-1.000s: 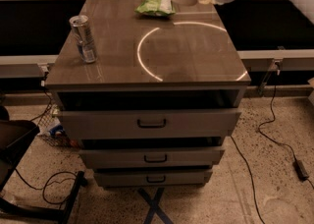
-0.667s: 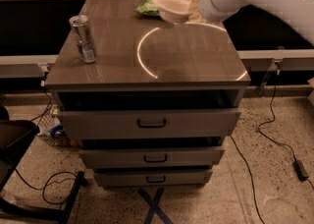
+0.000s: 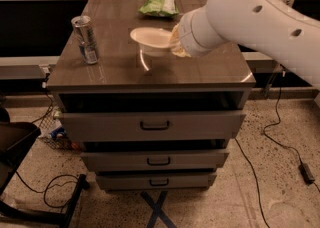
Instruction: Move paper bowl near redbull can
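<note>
The gripper (image 3: 176, 43) hangs over the middle of the cabinet top (image 3: 210, 67), at the end of the bulky white arm (image 3: 260, 17) that comes in from 3 o'clock. It is clamped on the paper bowl (image 3: 150, 37) at the rim on its 3 o'clock side. The bowl seems to ride just clear of the surface, roughly level and mouth up. The redbull can (image 3: 86, 39) stands upright at 9 o'clock from the bowl, near the left edge of the top, with bare surface between the two. The green snack bag (image 3: 160, 1) lies at 12 o'clock from the bowl, near the back edge and out of the path. The step in hand looks like the carry toward the can. To do it well, travel straight toward 9 o'clock, keep the bowl level, and stop short so its wide rim does not knock the slim can. Then lower it flat onto the top before letting go.
</note>
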Controlling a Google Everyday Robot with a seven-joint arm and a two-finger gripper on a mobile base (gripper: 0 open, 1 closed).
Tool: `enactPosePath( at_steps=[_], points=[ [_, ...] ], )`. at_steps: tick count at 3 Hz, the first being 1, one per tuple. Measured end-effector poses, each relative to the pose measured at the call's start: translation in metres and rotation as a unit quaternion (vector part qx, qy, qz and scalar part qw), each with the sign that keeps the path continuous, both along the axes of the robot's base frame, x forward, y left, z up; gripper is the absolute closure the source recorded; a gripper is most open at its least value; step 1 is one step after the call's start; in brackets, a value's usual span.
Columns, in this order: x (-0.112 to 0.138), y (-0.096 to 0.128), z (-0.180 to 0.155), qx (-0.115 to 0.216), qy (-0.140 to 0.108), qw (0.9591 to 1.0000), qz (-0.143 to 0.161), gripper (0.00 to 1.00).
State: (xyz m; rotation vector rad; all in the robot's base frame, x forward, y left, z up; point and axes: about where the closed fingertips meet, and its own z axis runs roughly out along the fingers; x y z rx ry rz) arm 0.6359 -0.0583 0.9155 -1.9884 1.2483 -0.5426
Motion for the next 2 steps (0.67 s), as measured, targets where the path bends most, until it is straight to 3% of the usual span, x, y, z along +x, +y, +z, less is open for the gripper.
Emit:
enactPosePath(
  at_steps=[2],
  points=[
    [-0.007,0.023,-0.047,-0.020,0.020,0.9986,0.045,1.00]
  ],
)
